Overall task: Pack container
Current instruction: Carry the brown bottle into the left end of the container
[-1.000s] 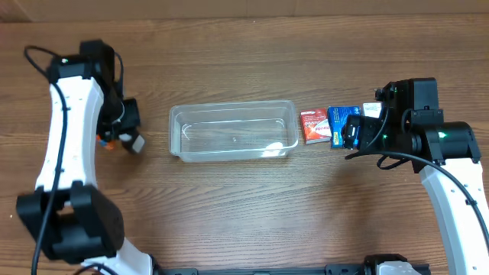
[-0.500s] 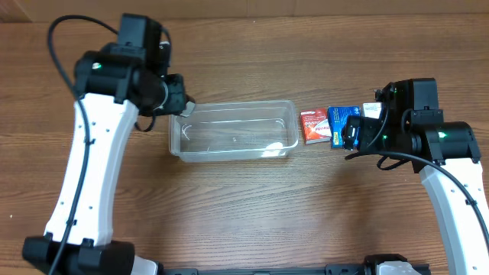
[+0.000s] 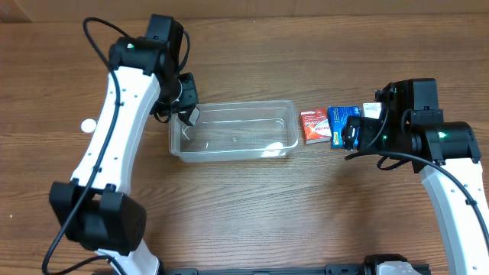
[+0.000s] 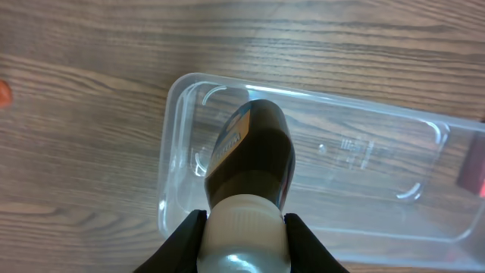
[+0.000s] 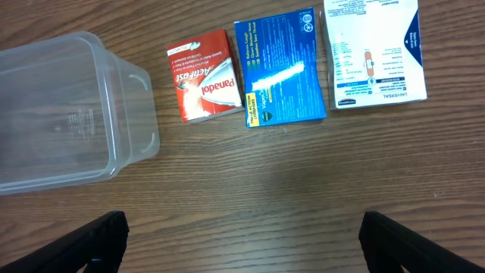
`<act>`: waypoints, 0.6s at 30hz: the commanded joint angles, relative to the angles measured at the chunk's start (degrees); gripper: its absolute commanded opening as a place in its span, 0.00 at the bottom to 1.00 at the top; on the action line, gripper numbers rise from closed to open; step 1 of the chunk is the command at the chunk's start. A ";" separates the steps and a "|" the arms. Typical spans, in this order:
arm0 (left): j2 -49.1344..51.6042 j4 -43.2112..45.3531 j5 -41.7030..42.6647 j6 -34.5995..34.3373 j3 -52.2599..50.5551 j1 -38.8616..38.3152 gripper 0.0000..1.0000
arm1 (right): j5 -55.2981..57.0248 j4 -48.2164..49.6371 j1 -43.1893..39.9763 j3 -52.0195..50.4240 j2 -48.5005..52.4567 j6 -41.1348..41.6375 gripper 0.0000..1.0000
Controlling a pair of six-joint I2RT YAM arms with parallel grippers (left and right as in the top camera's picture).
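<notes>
The clear plastic container (image 3: 233,130) lies in the middle of the table and looks empty. My left gripper (image 3: 188,114) is shut on the white cap of a dark bottle (image 4: 254,152) with a blue and white label. It holds the bottle over the container's (image 4: 356,152) left end, in the left wrist view (image 4: 244,235). My right gripper (image 3: 353,131) is open wide and empty (image 5: 242,250), just right of the container (image 5: 68,114).
A red Panadol box (image 3: 312,126) (image 5: 203,74) and a blue box (image 3: 338,122) (image 5: 279,67) lie right of the container. A white box (image 5: 373,53) lies beyond them. A small bottle with a white cap stands at the left. An orange speck (image 4: 3,92) shows at the edge of the left wrist view.
My left arm has swung from the table's left side to the container's left end, carrying the bottle. The right arm has not moved.
</notes>
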 commanded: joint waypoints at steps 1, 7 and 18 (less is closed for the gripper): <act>2.64 0.26 -1.16 -5.51 0.76 -0.35 0.04 | 0.55 0.11 -0.37 1.66 -0.20 0.26 1.00; 5.11 -0.02 -3.50 -11.61 0.74 -0.42 0.04 | 0.55 0.13 -0.37 1.66 -0.20 0.26 1.00; 9.38 0.44 -3.69 -12.41 0.72 -0.87 0.04 | 0.55 0.04 -0.37 1.66 -0.20 0.26 1.00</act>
